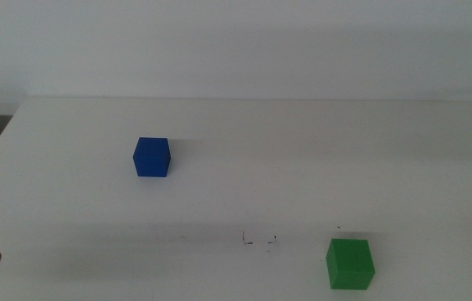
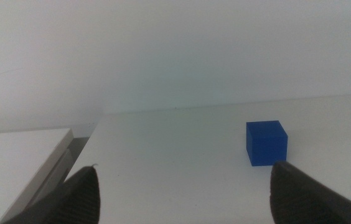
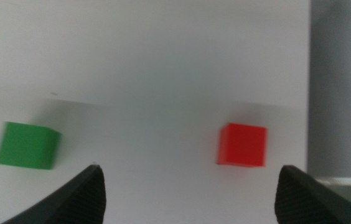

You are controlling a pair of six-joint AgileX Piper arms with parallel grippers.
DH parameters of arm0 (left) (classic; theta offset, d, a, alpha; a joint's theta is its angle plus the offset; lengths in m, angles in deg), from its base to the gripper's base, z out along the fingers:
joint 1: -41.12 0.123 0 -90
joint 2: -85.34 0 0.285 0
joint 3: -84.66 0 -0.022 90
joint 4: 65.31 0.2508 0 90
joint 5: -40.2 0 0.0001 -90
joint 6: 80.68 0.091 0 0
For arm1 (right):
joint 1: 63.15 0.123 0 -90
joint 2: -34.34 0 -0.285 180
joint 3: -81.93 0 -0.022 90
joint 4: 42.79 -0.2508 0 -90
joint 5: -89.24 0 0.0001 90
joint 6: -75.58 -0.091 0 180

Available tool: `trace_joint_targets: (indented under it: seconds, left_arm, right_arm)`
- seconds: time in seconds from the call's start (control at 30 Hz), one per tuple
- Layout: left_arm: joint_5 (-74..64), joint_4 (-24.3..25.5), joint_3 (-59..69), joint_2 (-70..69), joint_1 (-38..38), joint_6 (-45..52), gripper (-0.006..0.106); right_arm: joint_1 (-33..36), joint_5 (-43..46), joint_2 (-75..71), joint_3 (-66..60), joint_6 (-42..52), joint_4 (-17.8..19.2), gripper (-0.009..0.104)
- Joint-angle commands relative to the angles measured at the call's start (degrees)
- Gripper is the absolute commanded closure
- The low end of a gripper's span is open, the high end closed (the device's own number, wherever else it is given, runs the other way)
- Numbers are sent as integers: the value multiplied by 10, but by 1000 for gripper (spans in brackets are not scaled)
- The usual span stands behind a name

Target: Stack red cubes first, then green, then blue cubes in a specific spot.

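My right gripper (image 3: 188,186) hangs above the white worktop (image 3: 163,74), my two dark fingers (image 3: 70,199) spread wide with nothing between them. The red cube (image 3: 242,145) sits ahead at about one o'clock, inside the span of my fingers — untouched. The green cube (image 3: 27,145) lies off at ten o'clock, slightly blurred, well apart from the red.

No readable text, label, brand or number shows in any view. The only marks are a few tiny dark pen-like strokes on the white table (image 1: 219,125), at the marked spot (image 1: 259,241); they form no letter or digit that can be made out.
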Motion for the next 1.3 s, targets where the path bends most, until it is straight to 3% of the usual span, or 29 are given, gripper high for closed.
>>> trace_joint_targets:
  seconds: [0.0, 0.2, 0.33, 0.6, 0.77, 1.0, 1.1, 1.2, 1.27]
  left_arm:
    - [7, -2, 0, -2, 1, -1, 7]
    - [7, -2, 0, -2, 1, 0, 7]
    - [7, -2, 0, -2, 1, 0, 7]
    - [7, -2, 0, -2, 1, 0, 7]
    - [7, -2, 0, -2, 1, 0, 7]
    - [7, -2, 0, -2, 1, 0, 7]
    - [7, -2, 0, -2, 1, 0, 7]
    - [7, -2, 0, -2, 1, 0, 7]
    - [7, -2, 0, -2, 1, 0, 7]
  right_arm:
    - [-38, 3, 14, 3, 33, 0, 17]
    - [-114, 3, 66, 3, 89, -50, 17]
    - [-122, 3, 104, 2, 176, -39, 17]
    - [-149, 95, 172, -51, 187, 16, 17]
    - [-172, 179, 213, -87, 187, 6, 17]
    - [-175, 221, 262, -109, 186, 0, 17]
    - [-175, 226, 286, -110, 185, 0, 13]
    - [-175, 233, 301, -110, 185, 0, 2]
    - [-175, 238, 308, -115, 185, 0, 2]
